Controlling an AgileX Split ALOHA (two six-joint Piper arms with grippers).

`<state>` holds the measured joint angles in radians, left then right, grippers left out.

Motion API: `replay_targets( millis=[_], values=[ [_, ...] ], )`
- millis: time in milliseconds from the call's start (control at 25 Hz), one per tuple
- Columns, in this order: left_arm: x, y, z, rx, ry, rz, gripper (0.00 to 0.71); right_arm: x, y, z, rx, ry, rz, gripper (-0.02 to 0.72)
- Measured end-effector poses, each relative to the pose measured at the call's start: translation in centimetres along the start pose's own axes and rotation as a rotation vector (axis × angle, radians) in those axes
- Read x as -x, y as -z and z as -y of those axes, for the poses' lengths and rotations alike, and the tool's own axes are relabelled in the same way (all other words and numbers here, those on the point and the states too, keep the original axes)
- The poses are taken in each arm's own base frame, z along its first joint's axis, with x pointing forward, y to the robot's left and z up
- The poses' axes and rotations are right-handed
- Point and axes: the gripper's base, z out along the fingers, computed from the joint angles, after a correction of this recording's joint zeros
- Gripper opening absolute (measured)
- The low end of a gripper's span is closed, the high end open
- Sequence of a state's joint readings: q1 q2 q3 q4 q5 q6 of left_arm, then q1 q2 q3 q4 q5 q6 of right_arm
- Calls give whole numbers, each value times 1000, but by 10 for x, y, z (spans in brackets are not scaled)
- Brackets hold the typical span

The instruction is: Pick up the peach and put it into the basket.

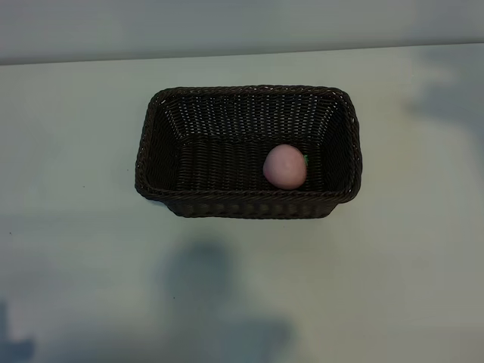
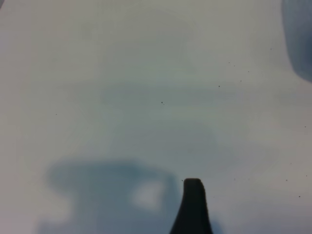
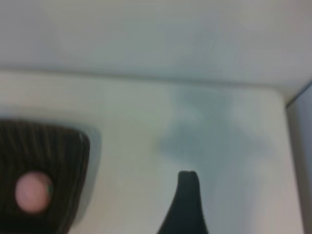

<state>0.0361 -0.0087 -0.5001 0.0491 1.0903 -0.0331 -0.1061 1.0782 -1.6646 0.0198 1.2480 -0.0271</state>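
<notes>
The pale pink peach (image 1: 285, 166) lies inside the dark brown wicker basket (image 1: 249, 206), near its right end, with a bit of green leaf on its right side. Neither arm appears in the exterior view. In the right wrist view the peach (image 3: 31, 191) sits in the basket (image 3: 66, 156), off to one side of my right gripper (image 3: 156, 214). Only one dark finger (image 3: 187, 200) of that gripper shows, over bare table, holding nothing. My left gripper (image 2: 156, 214) hangs over bare table away from the basket, also with a single finger (image 2: 193, 207) in view and nothing held.
The basket stands mid-table on a pale tabletop (image 1: 83, 249). The table's far edge (image 1: 242, 54) meets a light wall behind it. Soft arm shadows (image 1: 204, 280) fall on the surface in front of the basket.
</notes>
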Motion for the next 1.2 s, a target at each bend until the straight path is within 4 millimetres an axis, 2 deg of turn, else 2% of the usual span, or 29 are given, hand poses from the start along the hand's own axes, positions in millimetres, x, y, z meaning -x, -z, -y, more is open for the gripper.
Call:
replay_targets(
  millis=[80, 200, 400, 600, 840, 960, 1200],
  values=[
    [0, 0, 0, 0, 0, 0, 594, -11, 43, -1, -2, -13, 106, 593],
    [0, 0, 0, 0, 0, 0, 594, -24, 81, -2, -6, -32, 201, 593],
    [0, 0, 0, 0, 0, 0, 594, -48, 115, -1, -20, -30, 281, 593],
    [0, 0, 0, 0, 0, 0, 594, -78, 115, -1, -33, -24, 264, 593],
    [0, 0, 0, 0, 0, 0, 594, -131, 104, -2, -35, -29, 212, 593],
    [0, 0, 0, 0, 0, 0, 594, -155, 108, -2, -35, -28, 285, 593],
    [0, 0, 0, 0, 0, 0, 594, -190, 110, -2, -10, -17, 364, 593]
  ],
)
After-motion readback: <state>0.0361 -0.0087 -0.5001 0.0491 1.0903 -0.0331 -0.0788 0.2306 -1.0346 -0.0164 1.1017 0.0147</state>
